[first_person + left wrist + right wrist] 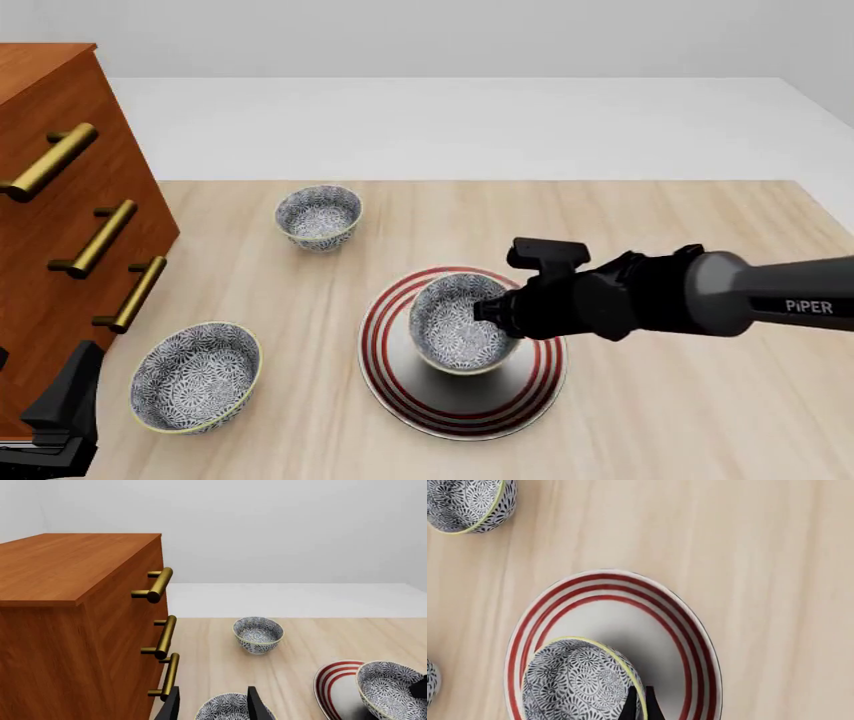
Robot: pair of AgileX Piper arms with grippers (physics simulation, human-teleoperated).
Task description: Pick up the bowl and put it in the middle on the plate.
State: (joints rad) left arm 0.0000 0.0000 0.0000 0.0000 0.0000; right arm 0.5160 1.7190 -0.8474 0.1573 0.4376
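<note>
The bowl (461,325) with the blue-grey floral pattern is over the red-ringed plate (534,390), which lies on the wooden table (667,420) toward its near edge, about midway between its left and right sides. The bowl is tilted, its opening turned partly toward the left side of the table, and the right gripper (491,310) has its thin dark fingers (639,705) pinched together on the bowl's right-hand rim, one inside and one outside the wall. In the right wrist view the bowl (577,682) covers the plate's middle and one side, with the plate's red rings (687,645) and white face showing around it; whether the bowl's base touches the plate cannot be told. The right arm (721,295), dark grey and lettered PiPER, reaches in from the table's right edge. A second look-alike bowl (196,376) stands upright near the table's near left corner, just beside the left gripper (212,707), whose two black fingers (255,702) are spread apart with that bowl's rim between them in the left wrist view, gripping nothing. A third bowl (319,217) stands toward the far left part of the table, well apart from the plate. A wooden drawer cabinet (54,200) with three brass bar handles (94,240) stands along the table's left edge.
</note>
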